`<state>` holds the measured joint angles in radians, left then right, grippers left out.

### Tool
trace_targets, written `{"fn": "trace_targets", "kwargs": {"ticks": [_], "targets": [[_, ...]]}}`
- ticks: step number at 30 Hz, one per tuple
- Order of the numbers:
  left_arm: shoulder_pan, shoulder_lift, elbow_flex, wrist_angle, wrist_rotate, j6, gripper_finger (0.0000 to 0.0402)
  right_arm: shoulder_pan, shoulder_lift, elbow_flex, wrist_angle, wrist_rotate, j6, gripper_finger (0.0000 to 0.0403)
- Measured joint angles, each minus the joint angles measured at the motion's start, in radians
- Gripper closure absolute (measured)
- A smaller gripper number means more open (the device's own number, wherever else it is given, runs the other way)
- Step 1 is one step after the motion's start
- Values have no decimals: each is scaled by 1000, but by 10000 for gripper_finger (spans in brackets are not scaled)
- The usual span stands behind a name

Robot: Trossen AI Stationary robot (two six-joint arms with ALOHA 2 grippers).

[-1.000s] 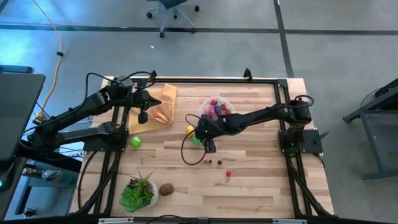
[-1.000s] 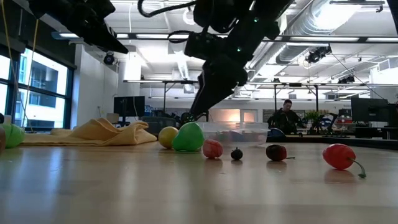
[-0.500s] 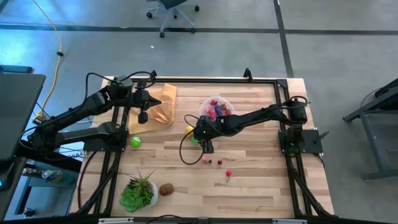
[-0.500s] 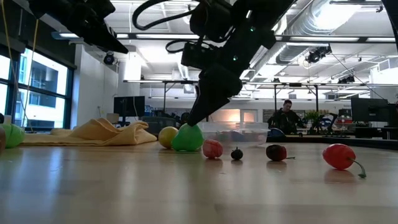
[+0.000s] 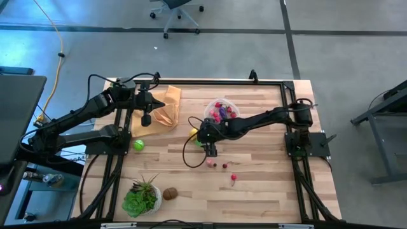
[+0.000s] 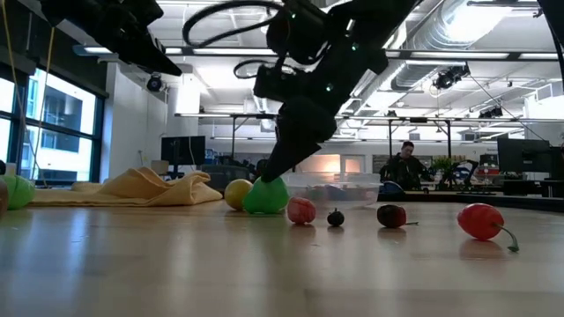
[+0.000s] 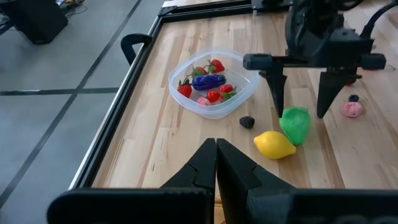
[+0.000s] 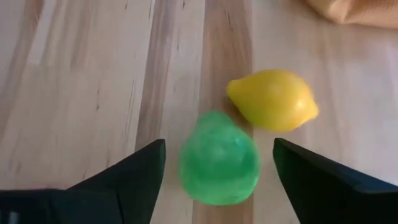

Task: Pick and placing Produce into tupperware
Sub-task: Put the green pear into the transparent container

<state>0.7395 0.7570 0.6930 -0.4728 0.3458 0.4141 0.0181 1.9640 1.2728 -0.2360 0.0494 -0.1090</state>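
In the high view the green fruit (image 5: 201, 144) is mostly hidden under the right claw (image 5: 212, 150) (the lemon (image 5: 193, 132) shows only partly); the tub (image 6: 339, 187) is blurred in the low view.

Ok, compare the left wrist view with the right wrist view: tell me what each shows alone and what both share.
Left wrist view only: the tub holding red and purple produce, a small dark fruit, a pink fruit, and the shut left gripper.
Right wrist view only: a corner of the cloth.
Both: the green fruit beside the lemon, with the open right gripper straddling the green one.
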Motion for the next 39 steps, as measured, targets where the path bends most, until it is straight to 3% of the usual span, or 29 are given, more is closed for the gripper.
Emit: {"fn": "trace_targets", "kwargs": {"ticks": [39], "targets": [[0,0,0,0,-53,0,399,1,88,-1,38,-20,61,114]]}}
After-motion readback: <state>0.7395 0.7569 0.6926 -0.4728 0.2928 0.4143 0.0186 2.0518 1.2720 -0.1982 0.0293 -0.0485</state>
